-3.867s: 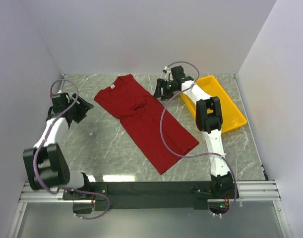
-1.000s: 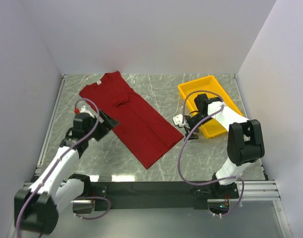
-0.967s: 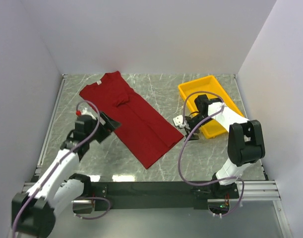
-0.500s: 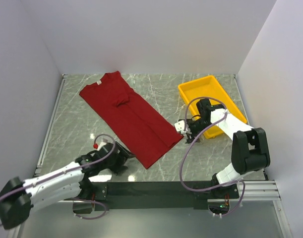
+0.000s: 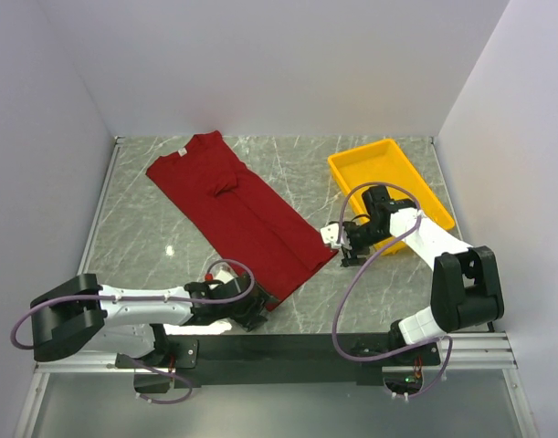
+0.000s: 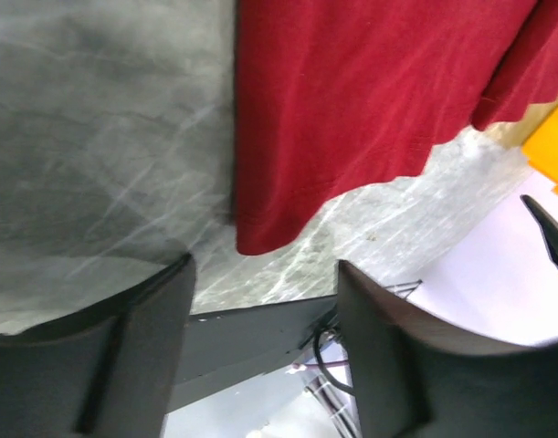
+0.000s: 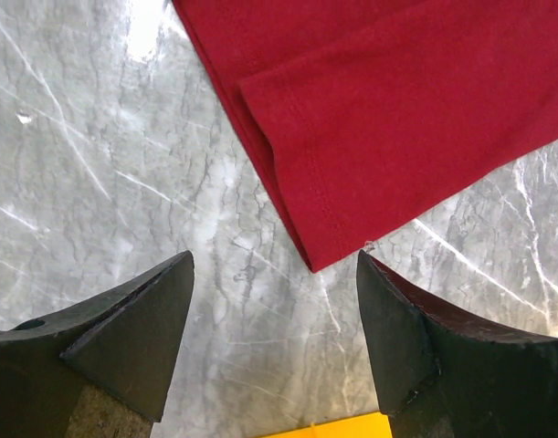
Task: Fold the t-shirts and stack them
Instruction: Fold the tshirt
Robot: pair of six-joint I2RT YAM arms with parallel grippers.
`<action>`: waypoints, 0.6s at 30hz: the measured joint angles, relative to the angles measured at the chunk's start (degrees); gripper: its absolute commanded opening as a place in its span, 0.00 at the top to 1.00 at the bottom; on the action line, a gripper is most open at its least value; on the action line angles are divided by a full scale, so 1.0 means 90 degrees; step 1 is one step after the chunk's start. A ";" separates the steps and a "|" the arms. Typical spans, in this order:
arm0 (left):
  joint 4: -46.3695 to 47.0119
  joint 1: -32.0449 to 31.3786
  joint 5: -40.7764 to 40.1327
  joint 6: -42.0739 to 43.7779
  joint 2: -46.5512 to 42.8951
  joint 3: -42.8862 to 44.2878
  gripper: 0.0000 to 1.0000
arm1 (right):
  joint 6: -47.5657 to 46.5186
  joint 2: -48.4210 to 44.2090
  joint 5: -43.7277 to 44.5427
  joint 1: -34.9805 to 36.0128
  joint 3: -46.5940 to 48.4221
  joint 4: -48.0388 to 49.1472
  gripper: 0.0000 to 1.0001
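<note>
While both my pincers stand wide apart with nothing in them, the red t-shirt (image 5: 233,214) lies flat on the marble table (image 5: 132,237).
My left gripper (image 6: 265,274) hangs low at the near corner of the hem, one finger on either side of that corner; my right gripper (image 7: 274,265) hangs over the hem's other corner, near the yellow tray (image 5: 434,196); the shirt runs slantwise, collar toward the far left, hem toward the near right; whether either finger touches cloth I cannot tell.
</note>
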 measured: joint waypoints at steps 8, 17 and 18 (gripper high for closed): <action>-0.0384 -0.0046 -0.0352 -0.0117 -0.0012 0.0015 0.49 | 0.0170 -0.0070 -0.0189 0.0015 -0.0002 0.0015 0.22; 0.0119 0.0083 -0.0503 -0.0185 0.0515 0.0114 0.51 | 0.0221 -0.0097 -0.0206 0.0015 -0.0170 0.0104 0.22; 0.0177 0.0141 -0.0498 -0.0187 0.0593 0.0165 0.51 | 0.0206 -0.0112 -0.0192 0.0015 -0.0211 0.0109 0.22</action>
